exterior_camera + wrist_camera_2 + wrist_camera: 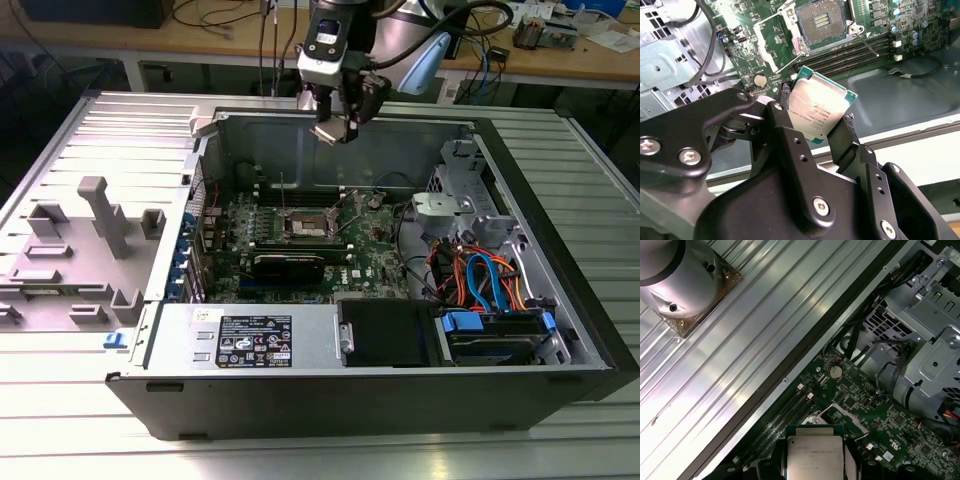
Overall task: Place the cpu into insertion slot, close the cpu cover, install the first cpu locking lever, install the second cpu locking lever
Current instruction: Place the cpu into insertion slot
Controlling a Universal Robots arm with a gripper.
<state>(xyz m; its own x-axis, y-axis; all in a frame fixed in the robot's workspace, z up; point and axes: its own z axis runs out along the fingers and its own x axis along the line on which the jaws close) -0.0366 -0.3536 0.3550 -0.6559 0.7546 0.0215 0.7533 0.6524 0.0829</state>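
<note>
Tool (815, 119) grips cpu (819, 106) by opposite edges, hanging well above uncovered insertion slot (821, 22).

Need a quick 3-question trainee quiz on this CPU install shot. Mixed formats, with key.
1. True or false: the small square chip with the silver-grey metal top already sits in the square silver-rimmed socket.
2. The black gripper is: A) open above the case, B) shut on the chip, C) pressing a lever.
3. Fill in: in the second wrist view, the socket's dark centre is ____.
Key: 1 false; 2 B; 3 empty.
</note>
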